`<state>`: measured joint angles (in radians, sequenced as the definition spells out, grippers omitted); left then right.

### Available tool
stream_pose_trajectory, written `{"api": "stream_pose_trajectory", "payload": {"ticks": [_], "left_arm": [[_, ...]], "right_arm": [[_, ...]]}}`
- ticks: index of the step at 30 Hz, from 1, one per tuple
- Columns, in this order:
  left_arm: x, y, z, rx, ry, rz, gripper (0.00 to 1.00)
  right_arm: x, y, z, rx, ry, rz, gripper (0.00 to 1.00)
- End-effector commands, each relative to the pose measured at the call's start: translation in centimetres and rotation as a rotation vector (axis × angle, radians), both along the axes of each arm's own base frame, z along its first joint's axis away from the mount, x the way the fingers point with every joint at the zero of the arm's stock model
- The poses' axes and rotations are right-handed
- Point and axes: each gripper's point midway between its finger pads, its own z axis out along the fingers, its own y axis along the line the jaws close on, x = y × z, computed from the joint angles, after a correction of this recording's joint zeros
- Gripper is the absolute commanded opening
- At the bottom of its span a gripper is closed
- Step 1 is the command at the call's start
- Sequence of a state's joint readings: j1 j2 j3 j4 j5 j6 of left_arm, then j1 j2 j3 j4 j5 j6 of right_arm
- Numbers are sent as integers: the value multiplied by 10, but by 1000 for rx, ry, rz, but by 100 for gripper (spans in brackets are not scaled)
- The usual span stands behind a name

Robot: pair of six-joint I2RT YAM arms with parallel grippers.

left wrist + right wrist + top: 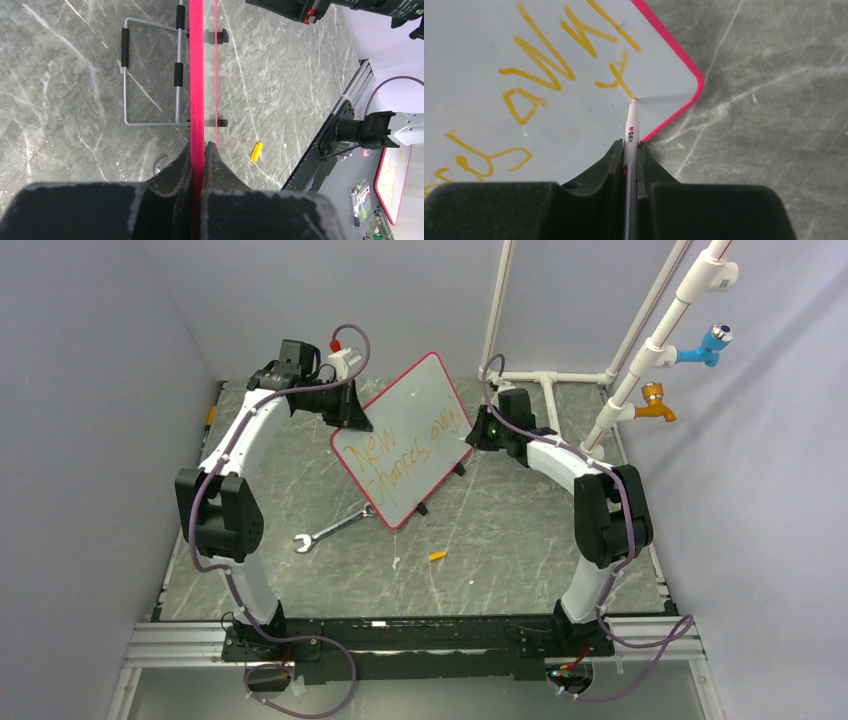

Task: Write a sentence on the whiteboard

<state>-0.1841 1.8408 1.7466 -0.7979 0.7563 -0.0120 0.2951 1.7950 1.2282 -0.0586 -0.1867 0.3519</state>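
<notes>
The whiteboard (410,445), white with a red frame, stands tilted at the table's middle back. Orange handwriting (400,453) on it reads about "New chances away". My left gripper (352,415) is shut on the board's upper left edge; in the left wrist view the red frame (196,75) runs edge-on between the fingers (216,165). My right gripper (478,430) is shut on a white marker (632,125), and its tip touches the board (484,45) at the tail of the last letter (616,75), near the rounded corner.
A wrench (330,530) lies on the grey marble table in front of the board. An orange marker cap (437,556) lies nearer the front; it also shows in the left wrist view (256,151). The board's wire stand (150,75) is behind it. White pipes with taps (655,370) stand back right.
</notes>
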Motion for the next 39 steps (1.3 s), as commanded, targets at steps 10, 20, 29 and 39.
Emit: {"api": "stream_pose_trajectory", "payload": {"ticks": [10, 20, 29, 39], "left_arm": [[-5, 7, -17, 114, -49, -38, 0], [-5, 7, -20, 119, -46, -34, 0], [-3, 7, -18, 119, -47, -32, 0], [-1, 15, -27, 173, -20, -5, 0]], "right_arm": [[16, -5, 19, -30, -53, -34, 0], [39, -9, 50, -52, -103, -55, 0], [-19, -25, 83, -6, -117, -87, 0], [-55, -41, 110, -12, -169, -108, 0]]}}
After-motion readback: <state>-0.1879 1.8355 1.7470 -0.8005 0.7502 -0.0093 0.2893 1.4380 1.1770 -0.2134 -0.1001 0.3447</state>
